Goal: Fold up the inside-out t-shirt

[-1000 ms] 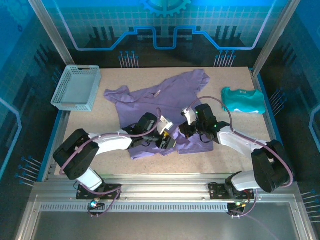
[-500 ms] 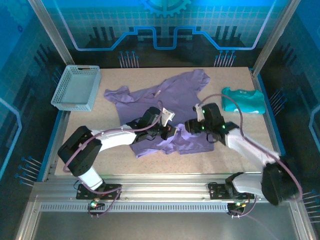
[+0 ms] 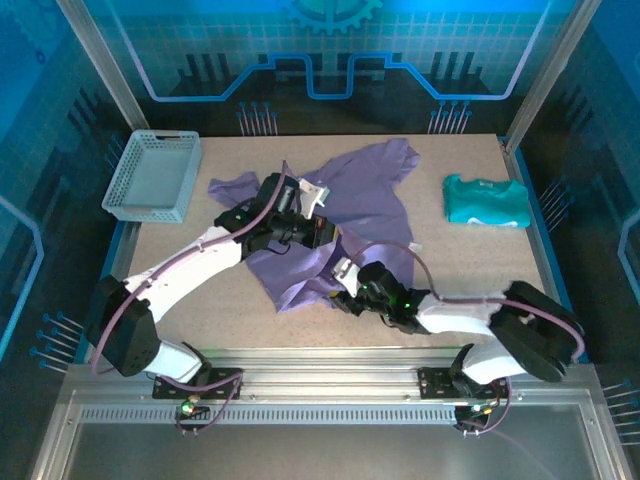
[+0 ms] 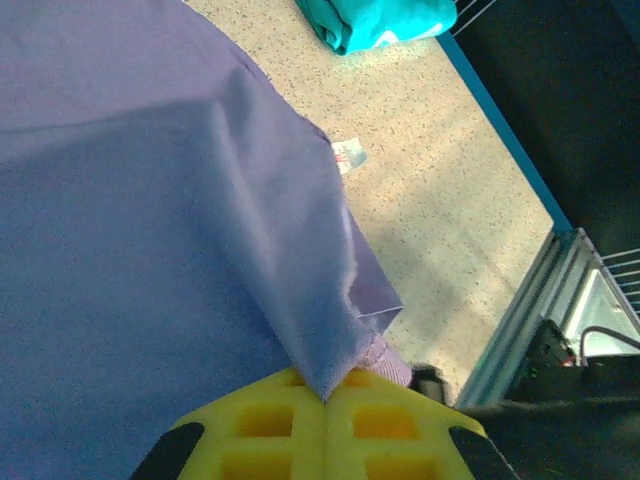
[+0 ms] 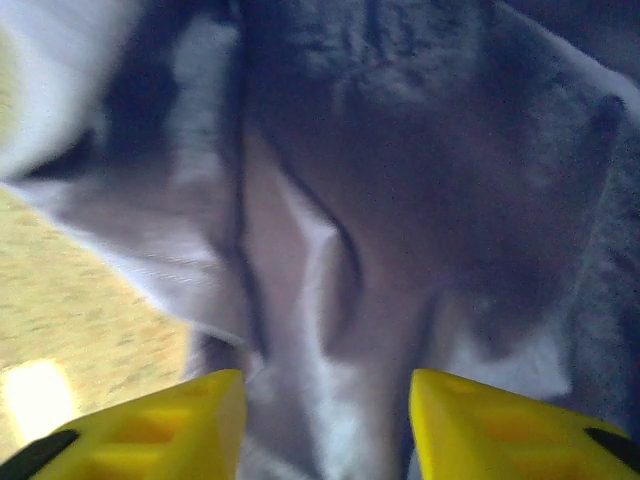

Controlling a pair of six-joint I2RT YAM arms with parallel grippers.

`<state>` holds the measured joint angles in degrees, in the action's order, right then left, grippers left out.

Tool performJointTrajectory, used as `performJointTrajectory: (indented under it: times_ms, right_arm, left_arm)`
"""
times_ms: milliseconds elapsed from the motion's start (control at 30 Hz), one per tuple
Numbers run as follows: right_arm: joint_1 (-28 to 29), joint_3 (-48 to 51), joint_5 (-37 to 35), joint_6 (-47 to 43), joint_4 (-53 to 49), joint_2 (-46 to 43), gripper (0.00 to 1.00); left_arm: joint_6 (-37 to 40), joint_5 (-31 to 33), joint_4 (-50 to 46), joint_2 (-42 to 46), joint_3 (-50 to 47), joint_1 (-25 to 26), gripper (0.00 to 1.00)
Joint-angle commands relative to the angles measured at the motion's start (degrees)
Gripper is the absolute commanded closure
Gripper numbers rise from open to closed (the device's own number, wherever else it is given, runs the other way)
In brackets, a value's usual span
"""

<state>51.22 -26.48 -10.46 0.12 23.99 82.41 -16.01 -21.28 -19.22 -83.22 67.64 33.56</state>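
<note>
Looking at table [image 3: 470, 270] carrying inside-out t-shirt [image 3: 345, 195], rumpled at centre. Noting grey basket [image 3: 152, 177] far left and teal garment [image 3: 486, 200] far right, both lying apart from shirt. Pinching a shirt fold tight between left gripper [image 4: 325, 400] pads. Hovering right gripper [image 5: 325, 420], jaws apart, over the shirt's near hem.

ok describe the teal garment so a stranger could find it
On the speckled table, look along the right edge, toward the back. The teal garment lies folded there, apart from the purple t-shirt; it is the smaller cloth, teal rather than purple.
</note>
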Motion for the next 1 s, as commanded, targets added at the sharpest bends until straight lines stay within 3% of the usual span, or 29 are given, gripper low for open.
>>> performJointTrajectory:
  times_ms: [0,167,367,533,767,967]
  right_arm:
    - [0.12,-4.63,-8.4,-5.1,12.11,6.96,0.58]
    - [-2.92,-10.37,-12.03,-4.89,13.71,15.1,0.65]
    - [-3.62,-18.43,-16.21,-5.44,9.92,21.78,0.67]
    - [-6.79,-22.95,-16.7,-0.56,6.93,25.09,0.66]
    - [-8.04,-33.97,-16.29,1.59,-5.32,28.9,0.65]
    - [-7.95,-42.65,-18.6,3.87,-17.28,32.84,0.61]
  left_arm:
    - [1.94,-3.46,-9.93,2.33,4.11,-0.61,1.0]
    - [1.68,-5.41,-11.63,3.06,6.6,-0.78,1.0]
    - [-1.15,-10.74,-7.89,4.64,8.65,-0.78,1.0]
    - [-2.9,-13.3,-4.43,7.99,10.29,-0.78,1.0]
    - [-2.79,-16.03,-1.57,10.44,10.62,-0.78,1.0]
    - [-3.93,-16.68,1.0,7.38,15.71,-0.26,1.0]
